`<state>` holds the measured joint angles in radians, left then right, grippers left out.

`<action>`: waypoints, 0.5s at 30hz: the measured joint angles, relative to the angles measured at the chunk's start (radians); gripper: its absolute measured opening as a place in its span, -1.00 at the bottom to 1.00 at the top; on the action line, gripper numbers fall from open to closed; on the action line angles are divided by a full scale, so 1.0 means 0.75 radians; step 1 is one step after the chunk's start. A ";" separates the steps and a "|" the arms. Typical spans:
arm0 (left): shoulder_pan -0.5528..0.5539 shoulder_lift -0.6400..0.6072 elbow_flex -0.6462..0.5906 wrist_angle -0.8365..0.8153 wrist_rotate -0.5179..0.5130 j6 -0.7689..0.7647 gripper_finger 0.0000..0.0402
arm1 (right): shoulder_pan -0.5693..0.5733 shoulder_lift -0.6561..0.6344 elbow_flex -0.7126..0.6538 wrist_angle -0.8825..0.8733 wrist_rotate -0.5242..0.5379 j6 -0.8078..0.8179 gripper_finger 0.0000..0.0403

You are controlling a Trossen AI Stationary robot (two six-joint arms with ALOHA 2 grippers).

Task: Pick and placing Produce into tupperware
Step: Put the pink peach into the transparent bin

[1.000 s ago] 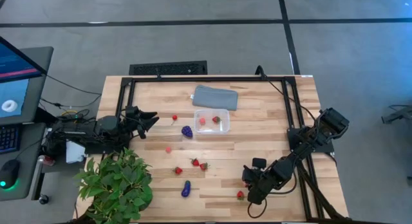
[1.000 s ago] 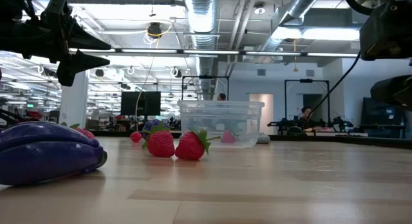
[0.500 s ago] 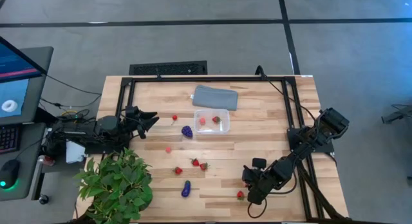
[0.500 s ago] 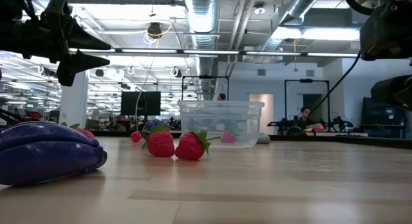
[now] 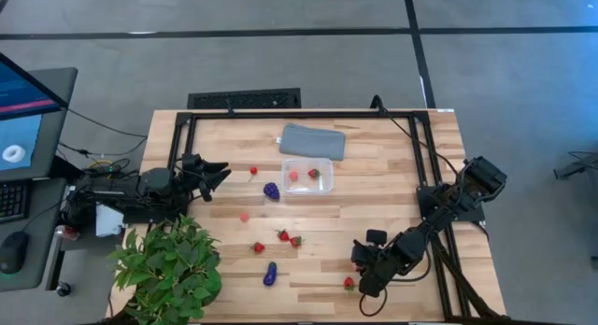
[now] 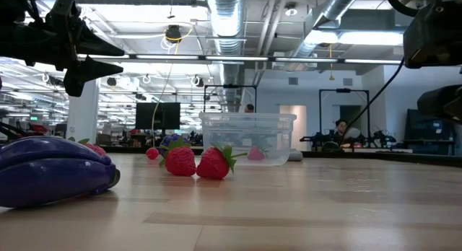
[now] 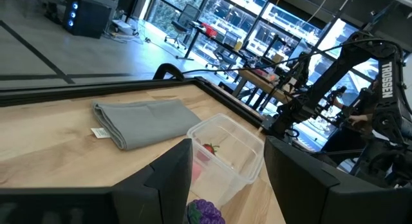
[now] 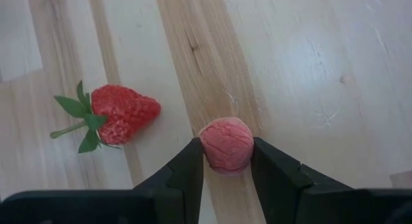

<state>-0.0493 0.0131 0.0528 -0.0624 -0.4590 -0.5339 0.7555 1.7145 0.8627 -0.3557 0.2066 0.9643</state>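
Wooden table (image 5: pixel 374 190): right hand (image 8: pixel 225 161) clamps a pink fruit (image 8: pixel 226 144); left hand (image 7: pixel 226 176) spread apart.

Both arms are seen as black, chunky jointed links from above. The left claw (image 5: pixel 217 173) is built from two dark, flat, angular fingers (image 7: pixel 168 179) with bevelled edges. The right claw (image 8: pixel 226 161) has matte black fingers (image 8: pixel 190 169) with smooth inner faces that widen toward the base. Black cabling is seen trailing along the right arm (image 5: pixel 447 211). White "TROSSEN" lettering is printed on a dark link (image 7: pixel 385 79) in the left wrist view.
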 joint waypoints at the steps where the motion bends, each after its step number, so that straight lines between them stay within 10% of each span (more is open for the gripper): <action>1: 0.000 0.000 0.000 0.000 0.000 0.000 -0.09 | 0.000 0.000 0.000 0.000 0.000 0.007 -0.29; 15: 0.000 0.000 0.000 0.000 0.000 -0.001 -0.09 | -0.014 -0.014 -0.001 0.017 0.004 0.043 -0.30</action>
<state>-0.0494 0.0131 0.0528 -0.0624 -0.4591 -0.5343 0.7452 1.7039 0.8623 -0.3433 0.2098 0.9962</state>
